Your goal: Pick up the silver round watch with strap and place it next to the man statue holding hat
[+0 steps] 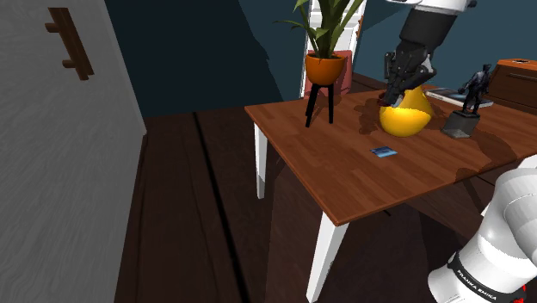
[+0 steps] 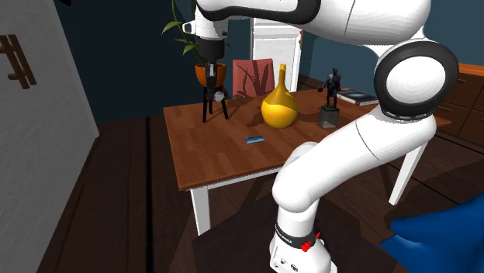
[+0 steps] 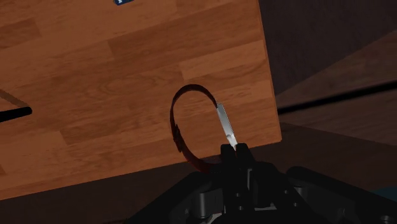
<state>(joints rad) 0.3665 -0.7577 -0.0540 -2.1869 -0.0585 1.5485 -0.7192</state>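
My gripper (image 3: 234, 151) is shut on the watch (image 3: 224, 122), a thin silver case seen edge-on with a dark brown strap loop (image 3: 178, 130) hanging beyond the fingers. It hangs above the wooden table (image 3: 114, 70) near one edge. In the shoulder view the gripper (image 1: 397, 93) hovers in front of the yellow vase (image 1: 406, 116). In the second exterior view the gripper (image 2: 218, 87) is beside the plant stand, with the watch (image 2: 219, 95) a small silver spot below it. The dark man statue (image 1: 472, 93) (image 2: 333, 87) stands on a grey block further along the table.
A potted plant on a black stand (image 1: 323, 82) (image 2: 211, 85) stands near the table's back. A small blue card (image 1: 384, 152) (image 2: 254, 139) (image 3: 122, 2) lies mid-table. A book (image 2: 358, 97) lies behind the statue. A cabinet (image 1: 516, 82) is beyond the table.
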